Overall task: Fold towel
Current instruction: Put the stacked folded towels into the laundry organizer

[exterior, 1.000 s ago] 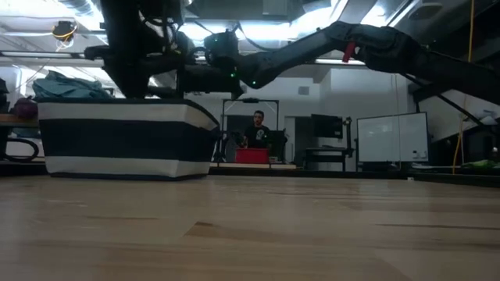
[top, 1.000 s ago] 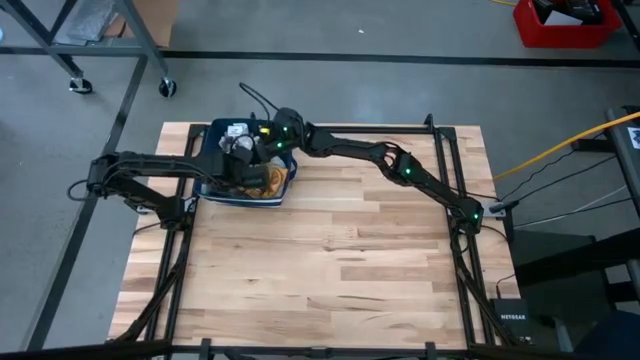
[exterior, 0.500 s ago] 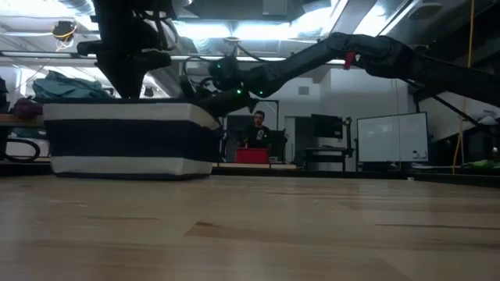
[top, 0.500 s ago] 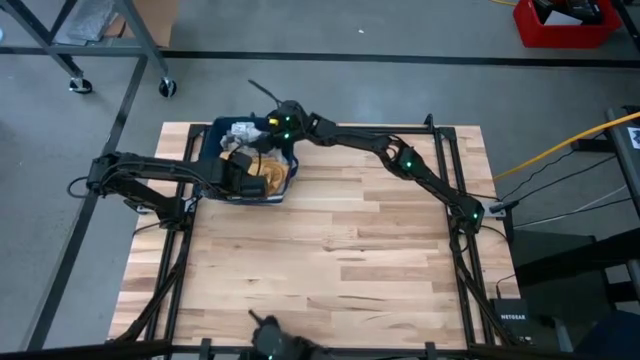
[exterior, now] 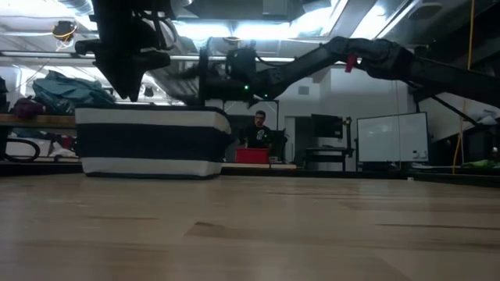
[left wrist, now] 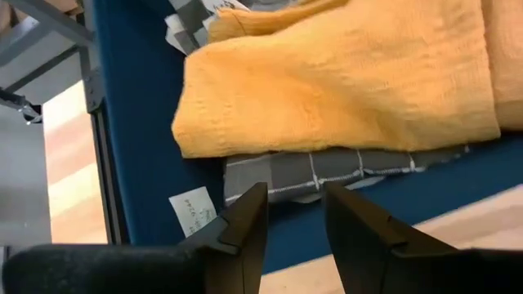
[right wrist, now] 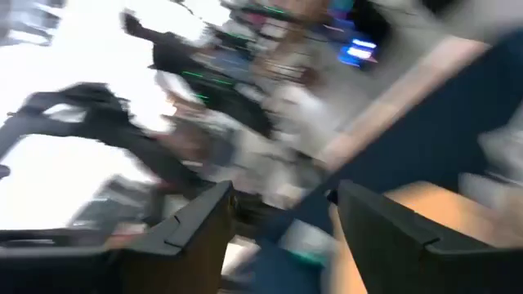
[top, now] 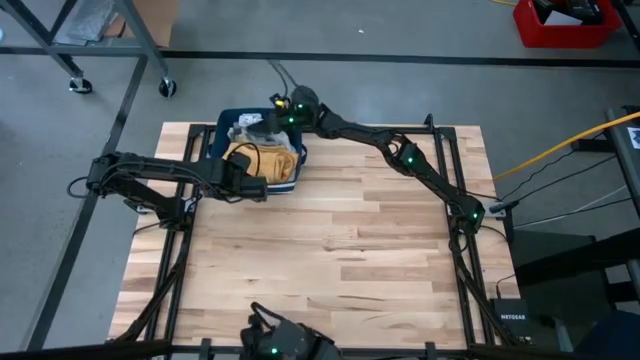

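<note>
Beyond the table [exterior: 312, 226], a person [exterior: 256, 129] shows only at table level

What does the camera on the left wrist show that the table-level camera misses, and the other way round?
Only the left wrist view shows what is inside the basket: an orange towel lying on a grey checked cloth, with the left pincer open near the basket's edge. Only the low view shows the basket's striped outer wall, a person in the room behind, and the right arm reaching over. Both show the blue basket.
</note>
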`<state>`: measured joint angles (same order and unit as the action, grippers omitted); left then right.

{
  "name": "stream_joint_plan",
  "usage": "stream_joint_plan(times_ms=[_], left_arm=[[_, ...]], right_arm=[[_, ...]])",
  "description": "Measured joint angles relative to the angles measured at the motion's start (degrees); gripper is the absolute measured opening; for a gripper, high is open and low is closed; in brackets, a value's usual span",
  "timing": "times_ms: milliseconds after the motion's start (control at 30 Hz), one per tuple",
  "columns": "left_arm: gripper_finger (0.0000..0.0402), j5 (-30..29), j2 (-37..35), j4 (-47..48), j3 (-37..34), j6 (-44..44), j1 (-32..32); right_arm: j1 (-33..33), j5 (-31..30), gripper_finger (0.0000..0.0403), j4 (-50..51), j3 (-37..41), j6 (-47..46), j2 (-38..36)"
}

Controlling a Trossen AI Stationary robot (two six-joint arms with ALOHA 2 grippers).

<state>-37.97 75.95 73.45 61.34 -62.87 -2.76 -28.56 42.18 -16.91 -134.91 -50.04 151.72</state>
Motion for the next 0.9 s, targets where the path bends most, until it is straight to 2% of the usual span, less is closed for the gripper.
stream_joint_plan(times_ms=[133,267,400,567,633,767,900], left_arm=[[0.0111,-2.39,-0.01,1.05,0.00,-1.77,0.00],[0.0111,-3.70,-0.01,0.93,0.00,-3.60,0.00],[0.0111,-3.74,-0.03,0.89,0.00,-4.47,0.64],[0.0111,-3.59,-1.17,0.77,0.03,-5.42,2.56],[0.0111,-3.70,-2.42,0.65,0.04,-6.66,3.38],[0.0111,-6.10,-6.66,0.65,0.04,-8.85,4.95],[0.0111,-8.40,-11.56,0.21,0.04,-8.40,6.34]], right_arm=[[0.67,3.00,0.0223,-11.39,-0.09,-8.28,-0.12],[2.16,4.03,0.0223,-9.14,-0.09,-8.06,-0.15],[4.24,6.32,0.0223,-3.77,-0.03,-3.78,-0.13],[4.58,13.82,0.0223,-4.30,-0.07,4.85,-0.13],[4.05,16.16,0.0223,-4.73,-0.07,5.66,-0.13],[3.44,16.19,0.0223,-5.58,-0.07,5.89,-0.49],[3.00,15.69,0.0223,-3.13,-0.07,9.90,-1.21]])
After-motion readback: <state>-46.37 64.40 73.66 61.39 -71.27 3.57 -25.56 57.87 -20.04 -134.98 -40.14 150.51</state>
